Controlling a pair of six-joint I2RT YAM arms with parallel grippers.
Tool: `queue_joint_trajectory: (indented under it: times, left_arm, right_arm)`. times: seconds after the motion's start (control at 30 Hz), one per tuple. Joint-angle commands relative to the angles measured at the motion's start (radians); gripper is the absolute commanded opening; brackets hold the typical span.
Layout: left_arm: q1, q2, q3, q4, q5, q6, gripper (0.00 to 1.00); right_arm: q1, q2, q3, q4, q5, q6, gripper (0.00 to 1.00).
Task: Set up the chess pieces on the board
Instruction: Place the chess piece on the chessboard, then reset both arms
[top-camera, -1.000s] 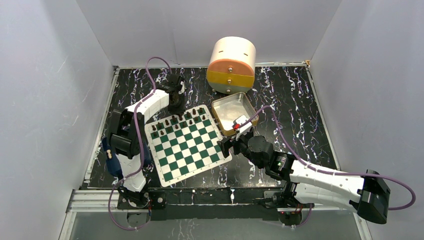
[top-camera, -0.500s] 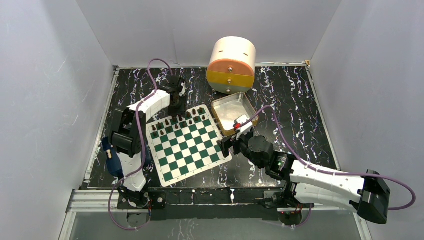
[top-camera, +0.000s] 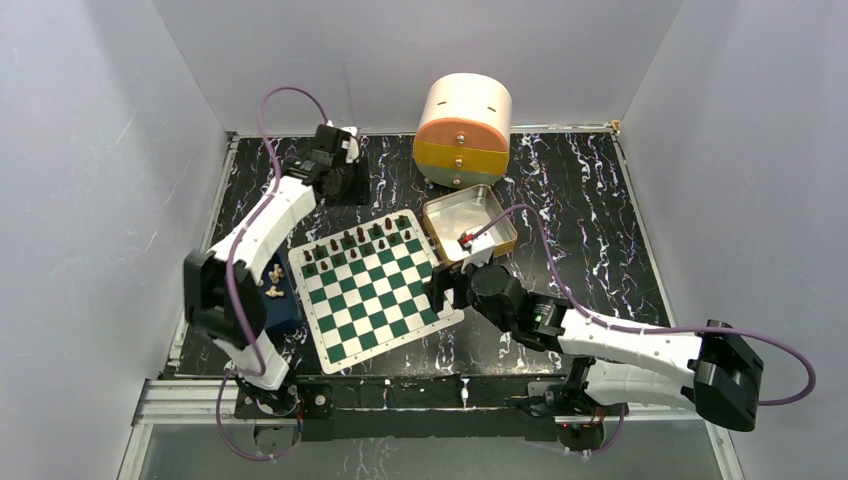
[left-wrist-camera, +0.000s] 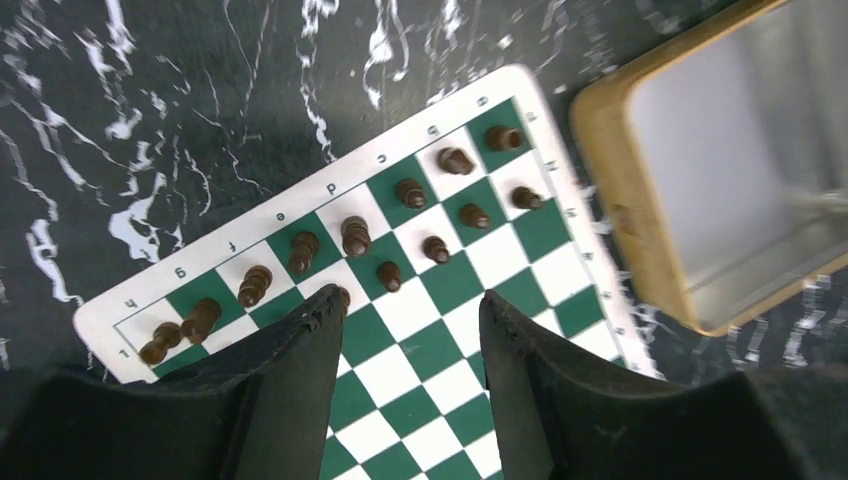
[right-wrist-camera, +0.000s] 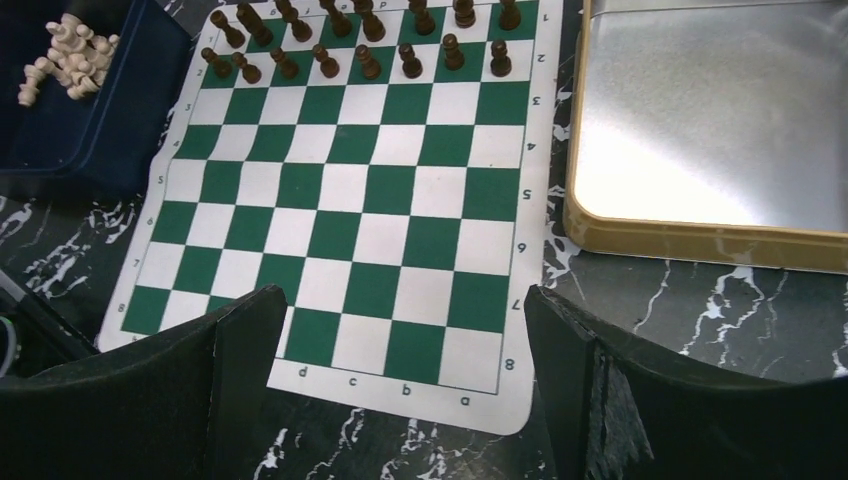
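Observation:
The green-and-white board (top-camera: 375, 290) lies in the middle of the table. Several dark chess pieces (top-camera: 362, 240) stand in its two far rows. My left gripper (top-camera: 342, 186) hovers beyond the board's far edge; in the left wrist view it (left-wrist-camera: 412, 305) is open and empty above the board (left-wrist-camera: 425, 360), with the dark pieces (left-wrist-camera: 355, 236) just ahead of its fingertips. My right gripper (top-camera: 440, 292) hovers at the board's near right corner. In the right wrist view it (right-wrist-camera: 402, 295) is wide open over the board (right-wrist-camera: 340, 200), the dark pieces (right-wrist-camera: 365, 60) far ahead.
A blue box (top-camera: 272, 292) holding light pieces (right-wrist-camera: 65, 55) sits left of the board. A gold-rimmed tin tray (top-camera: 470, 225) lies at the board's far right corner, with a round cream-and-orange drawer container (top-camera: 462, 130) behind it. Grey walls enclose the black marbled table.
The left gripper has let go at the far rows, opened, and risen. The right arm shifted slightly left.

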Motion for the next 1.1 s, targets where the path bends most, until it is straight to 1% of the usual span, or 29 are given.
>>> queue_joint_trajectory:
  times: [0.0, 0.03, 0.07, 0.1, 0.13, 0.23, 0.33, 0.4, 0.6, 0.73, 0.83, 0.97, 1.07]
  left_arm:
    - [0.004, -0.211, 0.036, -0.037, 0.028, -0.017, 0.51]
    - [0.003, -0.249, 0.027, -0.044, 0.028, -0.019, 0.52]
    - [0.004, -0.292, 0.014, -0.053, 0.028, -0.022, 0.64]
    - [0.002, -0.335, -0.007, -0.056, 0.06, -0.025, 0.87]
    - [0.003, -0.387, -0.034, -0.056, 0.071, -0.032, 0.9]
    - [0.003, -0.539, -0.14, -0.046, 0.091, -0.065, 0.9]
    - [0.002, -0.67, -0.232, -0.05, 0.092, -0.098, 0.9]
    - [0.002, -0.765, -0.296, -0.044, 0.125, -0.125, 0.9]
    - [0.001, -0.972, -0.508, -0.043, 0.153, -0.193, 0.91]
    - [0.002, -1.064, -0.608, 0.002, 0.194, -0.245, 0.91]
    - [0.001, -1.103, -0.639, 0.032, 0.229, -0.25, 0.91]
    - [0.001, -1.14, -0.64, 0.06, 0.262, -0.239, 0.92]
    - [0.001, -1.163, -0.635, 0.072, 0.252, -0.229, 0.92]
  right_arm:
    - [0.002, 0.045, 0.118, -0.022, -0.014, 0.107, 0.99]
    - [0.004, 0.058, 0.136, -0.039, -0.011, 0.129, 0.99]
    - [0.004, 0.073, 0.156, -0.06, -0.01, 0.149, 0.99]
    - [0.004, 0.086, 0.175, -0.087, -0.008, 0.177, 0.99]
    - [0.003, 0.095, 0.196, -0.113, -0.006, 0.203, 0.99]
    - [0.003, 0.113, 0.227, -0.152, -0.012, 0.236, 0.99]
    - [0.003, 0.119, 0.241, -0.156, -0.012, 0.256, 0.99]
    - [0.004, 0.121, 0.255, -0.2, -0.006, 0.258, 0.99]
    - [0.004, 0.094, 0.295, -0.342, 0.102, 0.264, 0.99]
    - [0.003, 0.054, 0.333, -0.415, 0.132, 0.252, 0.99]
    - [0.003, 0.017, 0.342, -0.434, 0.123, 0.247, 0.99]
    - [0.003, -0.035, 0.331, -0.421, 0.096, 0.24, 0.99]
    - [0.002, -0.072, 0.296, -0.36, 0.055, 0.226, 0.99]
